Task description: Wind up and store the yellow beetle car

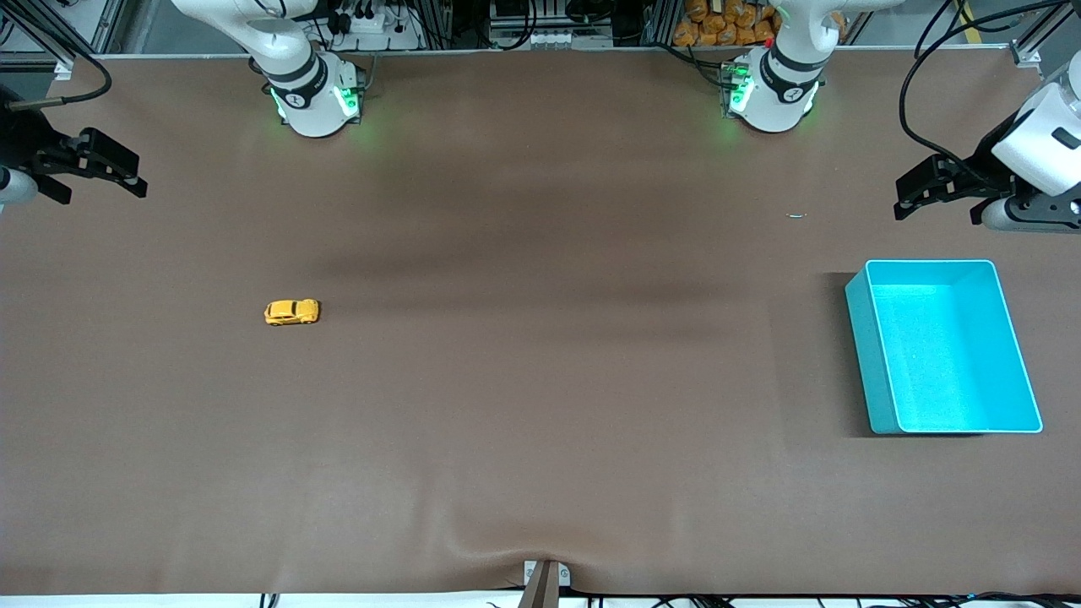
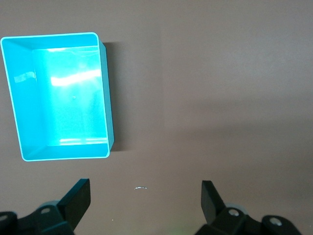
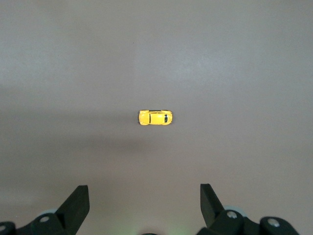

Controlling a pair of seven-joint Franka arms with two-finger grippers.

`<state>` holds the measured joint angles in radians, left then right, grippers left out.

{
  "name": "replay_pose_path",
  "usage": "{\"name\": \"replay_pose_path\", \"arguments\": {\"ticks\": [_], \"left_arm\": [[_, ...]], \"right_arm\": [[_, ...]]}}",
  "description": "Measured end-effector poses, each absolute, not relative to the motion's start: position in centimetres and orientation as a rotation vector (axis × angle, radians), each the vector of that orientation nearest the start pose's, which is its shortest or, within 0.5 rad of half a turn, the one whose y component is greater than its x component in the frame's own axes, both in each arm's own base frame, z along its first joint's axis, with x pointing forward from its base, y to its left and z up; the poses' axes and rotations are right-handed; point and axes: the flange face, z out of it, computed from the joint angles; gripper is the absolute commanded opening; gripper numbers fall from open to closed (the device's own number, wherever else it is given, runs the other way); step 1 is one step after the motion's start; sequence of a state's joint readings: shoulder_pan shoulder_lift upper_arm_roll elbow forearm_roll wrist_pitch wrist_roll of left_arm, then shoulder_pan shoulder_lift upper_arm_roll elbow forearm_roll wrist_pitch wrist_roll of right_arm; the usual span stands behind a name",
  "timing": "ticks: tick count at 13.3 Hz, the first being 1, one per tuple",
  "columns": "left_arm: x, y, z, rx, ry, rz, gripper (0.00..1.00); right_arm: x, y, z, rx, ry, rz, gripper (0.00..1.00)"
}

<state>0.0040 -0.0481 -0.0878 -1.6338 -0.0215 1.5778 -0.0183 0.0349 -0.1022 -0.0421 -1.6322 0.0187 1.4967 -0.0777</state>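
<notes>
1. The car (image 1: 292, 312) sits on its wheels on the bare table (image 1: 540, 405), toward the right arm's end and well apart from the bin (image 1: 878, 397), which stands toward the left arm's end and looks empty.
2. The right gripper (image 1: 105, 173) hangs high over the table at its own end, fingers spread wide, nothing between them; its wrist view shows the car (image 3: 155, 117) clear of both fingers (image 3: 76, 203).
3. The left gripper (image 1: 933, 190) waits over the table near the bin (image 2: 110, 107), fingers (image 2: 78, 198) equally wide and empty.
4. Handling, as a guess: the car is tiny, rigid and light, with a rounded glossy shell (likely slippery under the pads), and it will roll if nudged along its length.
5. Best hold is probably across the body's two flat sides, low near the wheels, coming straight down so the roof curve does not squeeze it out.
6. Winding presumably means pressing down and dragging it backward, so a firm side grip matters more than force.
</notes>
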Motion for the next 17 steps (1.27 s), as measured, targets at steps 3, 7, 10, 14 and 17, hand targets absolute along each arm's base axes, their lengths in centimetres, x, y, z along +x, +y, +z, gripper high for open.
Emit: {"name": "replay_pose_path", "arguments": {"ticks": [3,7,10,14,17], "left_arm": [[53.7,-4.9,62.2,-3.157,0.103,0.014,1.00],[53.7,-4.9,62.2,-3.157,0.103,0.014,1.00],[53.7,-4.9,62.2,-3.157,0.103,0.014,1.00],[53.7,-4.9,62.2,-3.157,0.103,0.014,1.00],[53.7,-4.9,62.2,-3.157,0.103,0.014,1.00]], "right_arm": [[51.4,-0.3,64.4,-3.114,-0.110,0.052,1.00],[51.4,-0.3,64.3,-3.114,-0.110,0.061,1.00],[51.4,-0.2,63.9,-3.110,-0.150,0.083,1.00],[52.3,0.0,55.7,-3.053,-0.495,0.182,1.00],[52.4,-0.1,47.1,-2.985,-0.771,0.179,1.00]]}}
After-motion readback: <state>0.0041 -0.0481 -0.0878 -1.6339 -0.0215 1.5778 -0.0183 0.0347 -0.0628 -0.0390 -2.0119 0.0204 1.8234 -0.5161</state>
